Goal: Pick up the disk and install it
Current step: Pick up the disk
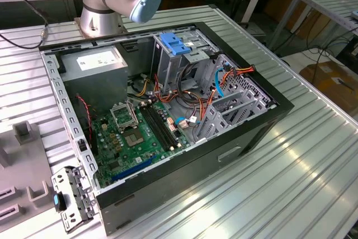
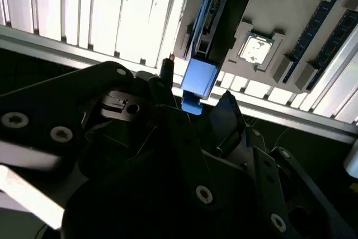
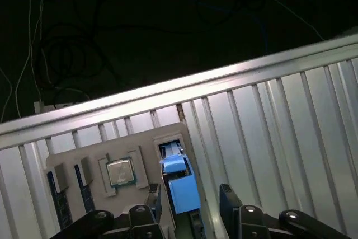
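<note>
The disk (image 3: 180,186) stands on edge in a slot of a grey holder tray (image 3: 145,144), its blue plastic rail end facing the camera. In the second wrist view the disk (image 2: 199,76) shows the same blue end and its dark thin edge running away. My gripper (image 3: 190,195) hangs right over it and is open, with one black finger (image 3: 154,200) close beside the blue end and the other finger (image 3: 226,197) a small gap away. The gripper (image 2: 196,98) straddles the disk without closing on it.
The holder tray also carries a processor chip (image 3: 119,172) and memory sticks (image 3: 56,191). It lies near the ribbed metal table's edge (image 3: 168,90), with dark floor and cables beyond. In the exterior view an open computer case (image 1: 168,110) holds a light-blue bracket (image 1: 176,44), a grey box (image 1: 92,62) and a motherboard (image 1: 140,132).
</note>
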